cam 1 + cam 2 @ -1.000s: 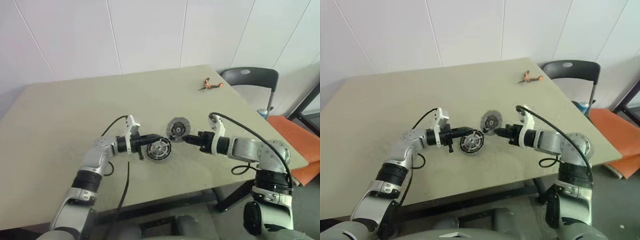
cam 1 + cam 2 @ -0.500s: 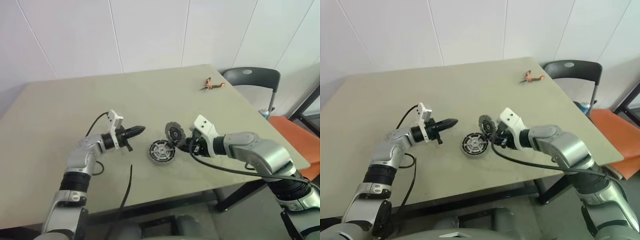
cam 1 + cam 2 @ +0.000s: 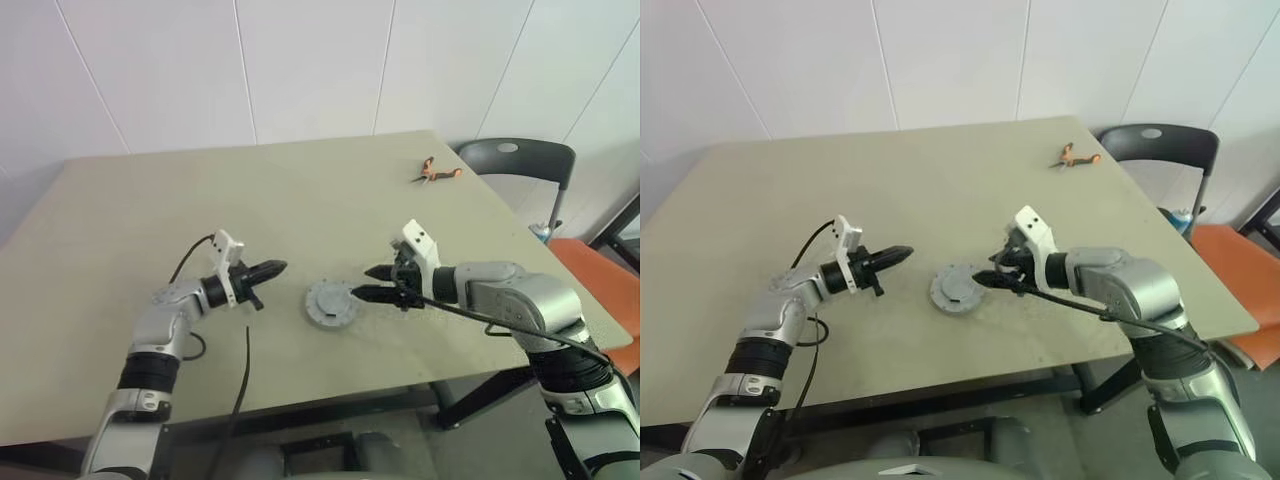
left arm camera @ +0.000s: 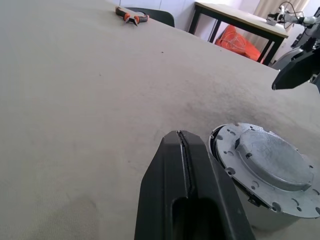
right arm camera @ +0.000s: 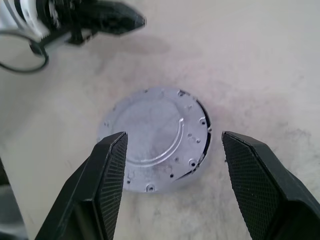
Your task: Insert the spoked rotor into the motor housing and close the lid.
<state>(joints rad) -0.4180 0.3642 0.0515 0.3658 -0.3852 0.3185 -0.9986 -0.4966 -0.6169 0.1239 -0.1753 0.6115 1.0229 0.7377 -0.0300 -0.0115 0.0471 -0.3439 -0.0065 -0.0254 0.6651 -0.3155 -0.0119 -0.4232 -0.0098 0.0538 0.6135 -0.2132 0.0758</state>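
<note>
I see the lid [image 3: 331, 301] sitting flat on top of the motor housing [image 4: 248, 201] near the middle of the worktop [image 3: 300, 210], its smooth grey face up; a thin dark gap shows along one side of the lid's edge in my right wrist view, so it looks slightly off-seat there. My right hand [image 3: 371, 282] sits just to the right of the lid with its two black fingers [image 5: 107, 170] spread wide and holding nothing, the fingertips close to the lid's edge. My left hand [image 3: 272, 268] is to the left of the lid, a little apart from it, fingers pressed together and empty. Far beyond the lid, near the worktop's back right corner, lie orange-handled pliers [image 3: 436, 173].
</note>
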